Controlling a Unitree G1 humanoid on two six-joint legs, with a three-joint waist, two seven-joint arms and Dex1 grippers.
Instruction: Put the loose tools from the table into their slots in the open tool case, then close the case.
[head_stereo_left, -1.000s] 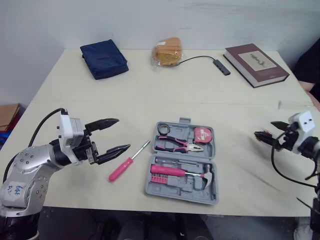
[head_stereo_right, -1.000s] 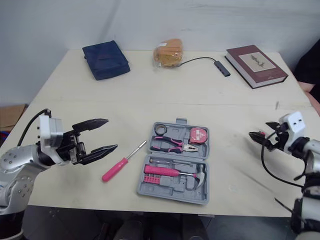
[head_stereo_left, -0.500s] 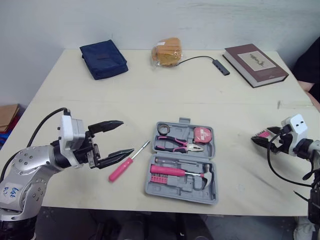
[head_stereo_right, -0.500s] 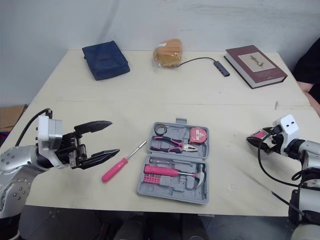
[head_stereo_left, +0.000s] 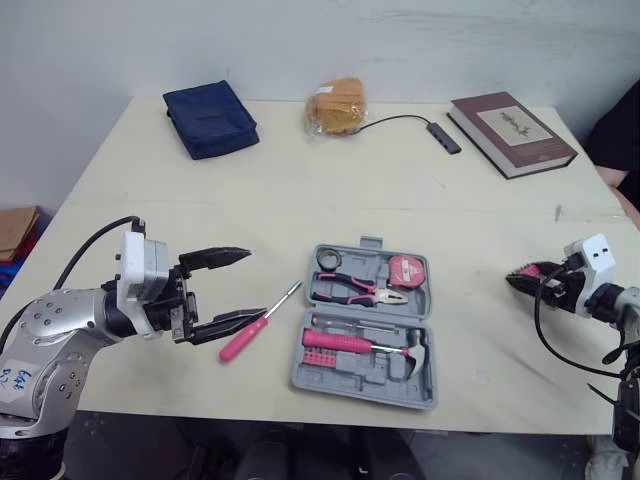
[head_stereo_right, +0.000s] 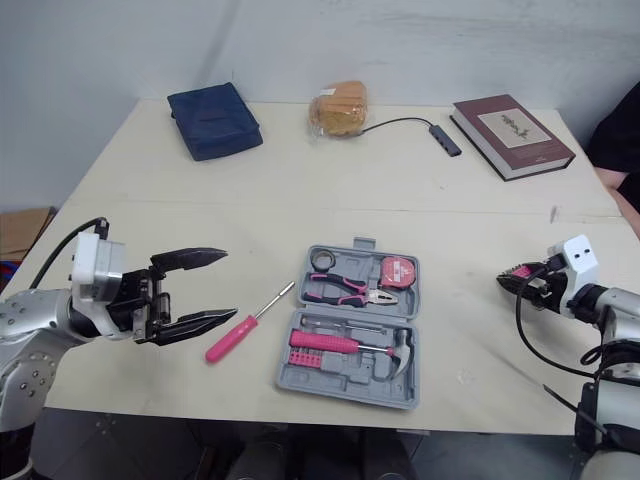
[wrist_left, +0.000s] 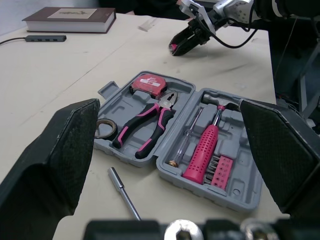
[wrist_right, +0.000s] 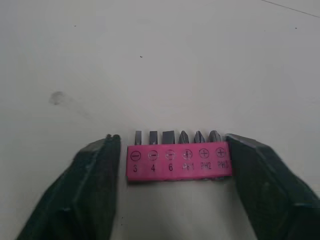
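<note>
**Item 1. Tool case (head_stereo_left: 365, 325).** Grey, open, lying flat at the middle of the bench (head_stereo_left: 300, 190). It is already stocked with pliers (head_stereo_left: 362, 291), a tape measure (head_stereo_left: 405, 269) and a hammer (head_stereo_left: 412, 350).

**Item 2. Screwdriver (head_stereo_left: 258, 322).** Pink handle, loose on the bench at 9 o'clock from the case. The shaft tip points toward 1 o'clock.

**Item 3. Left end effector (head_stereo_left: 256, 285).** Spread wide and holding nothing. It sits just beside the screwdriver at its 9 o'clock, with the lower finger close to the handle.

**Item 4. Right end effector (head_stereo_left: 518, 277).** Closed endwise on a pink bit holder (wrist_right: 179, 162). It is well apart from the case, at 3 o'clock.

**Step in hand (judged).** Picking up the bit holder with the right end effector.

**Handling note (screwdriver).**
- Bring the fingers (wrist_left: 65, 150) down to either side of the pink handle, not the thin shaft, and square to it.
- Close near the handle's middle so the tool does not tip or roll away.
- Lift level before carrying it toward 3 o'clock.
- I cannot tell which recess is free, so check before lowering.
</note>
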